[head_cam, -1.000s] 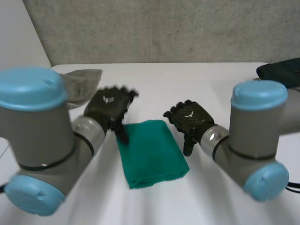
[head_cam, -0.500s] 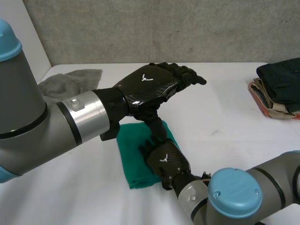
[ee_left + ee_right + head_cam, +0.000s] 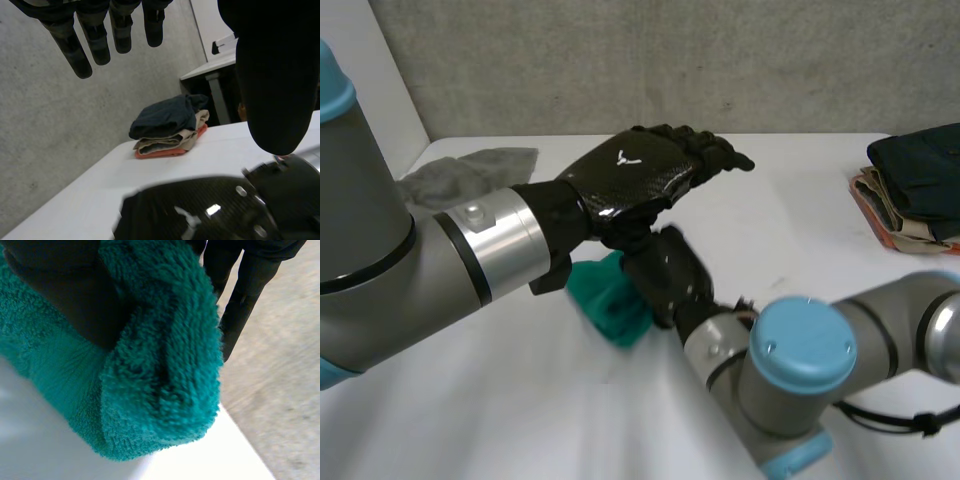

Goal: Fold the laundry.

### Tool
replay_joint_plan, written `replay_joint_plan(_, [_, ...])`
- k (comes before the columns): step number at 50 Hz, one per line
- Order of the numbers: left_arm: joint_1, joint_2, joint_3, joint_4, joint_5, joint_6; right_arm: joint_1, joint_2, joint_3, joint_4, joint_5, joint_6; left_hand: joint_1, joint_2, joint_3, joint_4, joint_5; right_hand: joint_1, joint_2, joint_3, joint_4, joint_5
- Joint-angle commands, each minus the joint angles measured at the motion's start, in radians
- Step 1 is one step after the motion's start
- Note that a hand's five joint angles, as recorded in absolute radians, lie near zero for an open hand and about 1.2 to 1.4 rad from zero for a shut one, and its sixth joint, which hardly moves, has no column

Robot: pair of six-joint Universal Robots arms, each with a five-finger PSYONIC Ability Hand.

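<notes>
Item: green towel [image 3: 603, 300], bunched and pinched in your right hand [image 3: 670, 280], left hand [image 3: 640, 175] spread empty just above; risk: the folded layers slip loose, or your hands collide.

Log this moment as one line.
left hand: open, above right hand | right hand: gripping towel | towel: bunched | folded clothes: stacked, far right

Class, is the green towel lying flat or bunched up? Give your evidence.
Bunched up: the green towel curls in a thick roll around the right hand, which pinches it.
</notes>
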Motion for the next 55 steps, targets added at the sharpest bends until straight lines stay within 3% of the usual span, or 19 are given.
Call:
replay_joint_plan(1, [-0.002,0.041,0.051,0.005,-0.053,0.0,-0.108,-0.073,-0.182,0.078,0.001,0.006,0.014,-0.005,-0.011,-0.003,-0.022,0.347,0.242,0.23,0.204,0.287])
replay_joint_plan(10, [0.001,0.082,0.106,0.006,-0.09,-0.008,-0.38,-0.107,-0.418,0.117,-0.014,0.007,0.011,-0.008,-0.014,-0.006,-0.025,0.347,0.242,0.23,0.204,0.287])
replay_joint_plan(14, [0.001,0.081,0.105,0.006,-0.09,-0.008,-0.538,-0.107,-0.498,0.115,-0.077,0.021,0.011,-0.008,-0.014,-0.006,-0.025,0.347,0.242,0.23,0.204,0.287])
replay_joint_plan(17, [0.001,0.076,0.097,0.006,-0.09,-0.008,-0.67,-0.102,-0.54,0.106,-0.177,0.043,0.008,-0.011,-0.017,-0.009,-0.028,0.347,0.242,0.23,0.204,0.287])
replay_joint_plan(22, [-0.002,0.064,0.07,0.006,-0.09,-0.008,-0.858,0.035,-0.58,0.074,-0.339,0.11,0.008,-0.011,-0.017,-0.009,-0.028,0.347,0.242,0.23,0.204,0.287])
replay_joint_plan(33, [-0.009,0.009,0.024,0.019,-0.088,-0.003,-1.064,0.321,-0.551,0.016,-0.451,0.055,0.008,-0.011,-0.017,-0.009,-0.028,0.347,0.242,0.23,0.204,0.287])
replay_joint_plan(34, [-0.01,0.007,0.022,0.019,-0.088,-0.003,-1.066,0.321,-0.538,0.014,-0.465,0.043,0.008,-0.011,-0.017,-0.009,-0.028,0.095,-0.009,-0.022,-0.048,0.036])
replay_joint_plan(35, [-0.01,0.006,0.022,0.02,-0.088,-0.002,-1.07,0.319,-0.526,0.014,-0.48,0.026,0.008,-0.011,-0.017,-0.009,-0.028,-0.419,-0.524,-0.536,-0.562,-0.478])
replay_joint_plan(36, [-0.01,0.001,0.024,0.019,-0.088,-0.002,-1.073,0.312,-0.503,0.014,-0.496,0.012,0.008,-0.011,-0.017,-0.009,-0.028,-0.875,-0.979,-0.992,-1.018,-0.934])
replay_joint_plan(41, [-0.01,-0.002,0.036,0.019,-0.09,0.0,-1.079,0.24,-0.431,0.046,-0.499,0.035,0.011,-0.008,-0.014,-0.006,-0.025,-0.875,-0.979,-0.992,-1.018,-0.934])
replay_joint_plan(47, [-0.013,0.015,0.048,0.017,-0.091,-0.002,-1.079,-0.037,-0.322,0.176,-0.499,0.133,0.011,-0.008,-0.014,-0.006,-0.025,-0.875,-0.979,-0.992,-1.018,-0.934])
replay_joint_plan(52, [-0.016,0.035,0.044,0.015,-0.09,-0.006,-1.084,-0.145,-0.253,0.269,-0.494,0.147,0.011,-0.008,-0.014,-0.006,-0.025,-0.875,-0.979,-0.992,-1.018,-0.934])
replay_joint_plan(55, [-0.018,0.047,0.034,0.012,-0.09,-0.009,-1.128,-0.243,-0.228,0.367,-0.447,0.144,0.009,-0.011,-0.017,-0.009,-0.028,-0.875,-0.979,-0.992,-1.018,-0.934])
